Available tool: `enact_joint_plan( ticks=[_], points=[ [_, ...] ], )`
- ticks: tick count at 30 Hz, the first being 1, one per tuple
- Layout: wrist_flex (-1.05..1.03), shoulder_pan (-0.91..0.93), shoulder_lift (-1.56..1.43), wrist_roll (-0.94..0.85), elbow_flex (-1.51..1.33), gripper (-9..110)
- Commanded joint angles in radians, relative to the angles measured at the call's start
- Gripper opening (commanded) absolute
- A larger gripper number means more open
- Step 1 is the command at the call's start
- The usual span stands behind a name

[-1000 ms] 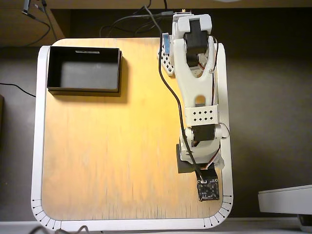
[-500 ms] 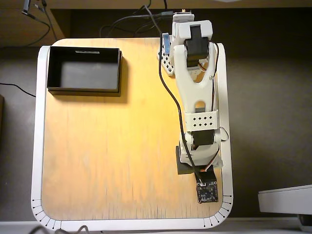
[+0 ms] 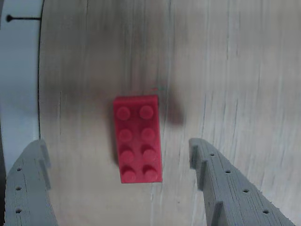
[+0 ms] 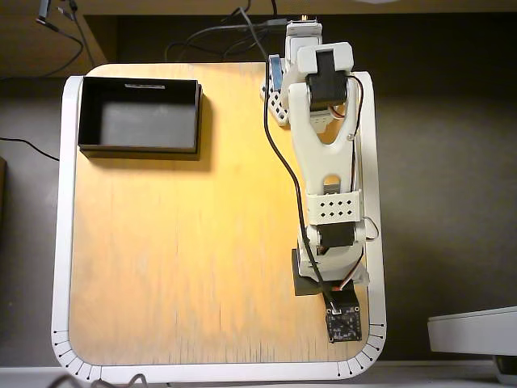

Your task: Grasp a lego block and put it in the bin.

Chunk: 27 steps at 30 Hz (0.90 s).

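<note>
In the wrist view a small red lego block (image 3: pixel 137 139) with 2x4 studs lies flat on the pale wood, its long side running away from me. My gripper (image 3: pixel 117 146) hangs open just above it, one grey finger (image 3: pixel 28 188) to its left and the other (image 3: pixel 225 179) to its right, neither touching it. In the overhead view the white arm (image 4: pixel 327 162) stretches along the table's right side and hides the block. The bin (image 4: pixel 139 148), a shallow black tray, sits at the far left corner with nothing in it.
The table's white rim (image 3: pixel 19 70) with a black tick mark runs close to the left of the block. In the overhead view the wrist's circuit board (image 4: pixel 342 323) is near the front right corner. Cables (image 4: pixel 210 36) trail behind the arm's base.
The arm has reached a little farther toward the table's front edge, and the wrist board has shifted slightly forward. The bin has not moved.
</note>
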<state>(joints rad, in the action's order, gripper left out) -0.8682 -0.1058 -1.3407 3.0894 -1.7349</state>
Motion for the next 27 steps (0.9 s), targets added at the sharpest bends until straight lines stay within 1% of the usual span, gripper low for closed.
enact_joint_plan(
  ticks=[1, 14, 19, 27],
  points=[
    [0.034, -0.018, -0.006, -0.002, 0.127, 31],
    [0.040, -0.005, 0.026, 0.003, 0.126, 31],
    [0.087, 0.002, 0.037, 0.003, 0.126, 31],
    [0.101, 0.015, 0.051, 0.018, 0.126, 30]
  ],
)
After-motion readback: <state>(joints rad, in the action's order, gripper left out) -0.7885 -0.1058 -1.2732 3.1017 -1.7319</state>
